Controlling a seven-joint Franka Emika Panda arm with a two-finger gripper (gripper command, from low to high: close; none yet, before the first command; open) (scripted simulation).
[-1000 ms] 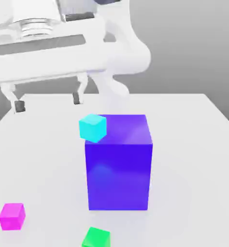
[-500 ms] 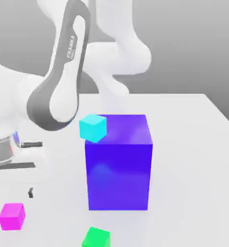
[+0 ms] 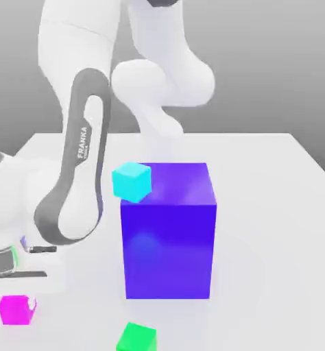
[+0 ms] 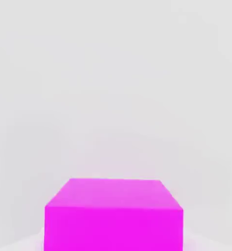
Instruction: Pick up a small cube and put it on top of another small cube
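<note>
four cubes on white table (image 3: 275, 178) | change: arm has dropped from above the table to just over small magenta cube (image 3: 17, 310) at the exterior view's left front; grasp looks next | gripper: finger state cannot tell | forms: matte magenta, cyan cube (image 3: 131, 182), green cube (image 3: 137, 338); glossy big blue-violet cube (image 3: 168, 240)

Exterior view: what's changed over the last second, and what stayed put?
The arm swung down toward the magenta cube at the exterior view's lower left, its hand now low just above it. The magenta cube, cyan cube, big blue cube and green cube haven't moved.
</note>
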